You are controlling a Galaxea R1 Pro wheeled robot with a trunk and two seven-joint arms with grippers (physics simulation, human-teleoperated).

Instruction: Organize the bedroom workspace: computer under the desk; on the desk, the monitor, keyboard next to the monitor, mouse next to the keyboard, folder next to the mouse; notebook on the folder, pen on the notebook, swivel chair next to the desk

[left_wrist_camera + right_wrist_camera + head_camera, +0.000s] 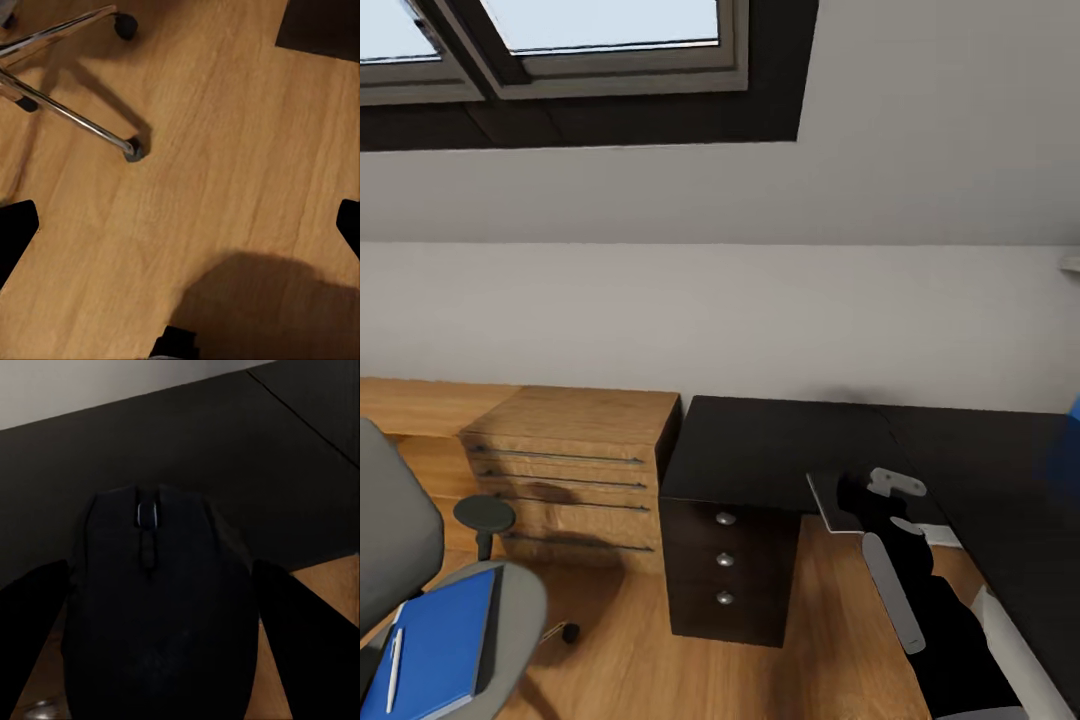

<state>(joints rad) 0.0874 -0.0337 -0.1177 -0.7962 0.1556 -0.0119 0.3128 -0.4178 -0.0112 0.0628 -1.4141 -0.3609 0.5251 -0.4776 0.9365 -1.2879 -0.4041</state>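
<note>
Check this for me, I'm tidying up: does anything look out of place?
Yes. The blue folder, with a white pen on it, lies on the chair seat rather than the desk. The right gripper holds the mouse.

Count: one desk (780, 440), one dresser (575, 460), one chair (400, 540), one folder (440, 645), one pen (394, 668), one mouse (154, 615).

Light wooden dresser (575, 470), apparently four-drawered
</note>
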